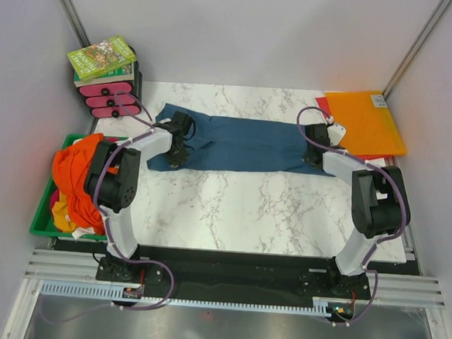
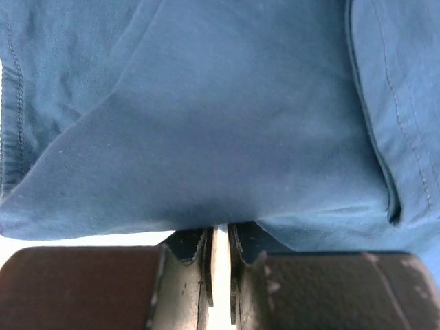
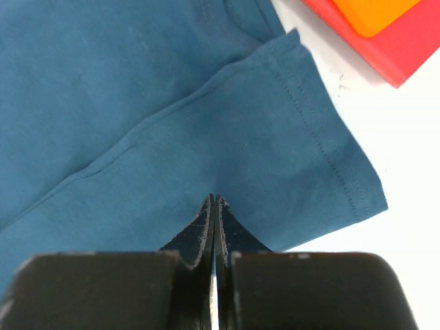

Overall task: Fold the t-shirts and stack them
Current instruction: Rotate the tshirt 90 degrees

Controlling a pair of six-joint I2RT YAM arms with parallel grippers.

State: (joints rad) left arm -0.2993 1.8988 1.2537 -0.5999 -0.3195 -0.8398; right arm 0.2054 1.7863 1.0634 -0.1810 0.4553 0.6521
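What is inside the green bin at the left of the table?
Crumpled orange t-shirts with yellow and red bits fill the green bin. Whatever lies beneath them is covered.

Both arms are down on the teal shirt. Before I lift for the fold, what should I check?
1. Right gripper grip: not ok, jaws shut empty over the teal t-shirt at its sleeve.
2. Left gripper grip: ok, jaws nearly together with cloth pinched at the tips.
3. Shirt lying flat: not ok, left end bunched.
4. Sleeve clear of red folder: ok, bare table between.
5. Left arm clear of orange t-shirts: cannot tell, elbow overlaps them from above.
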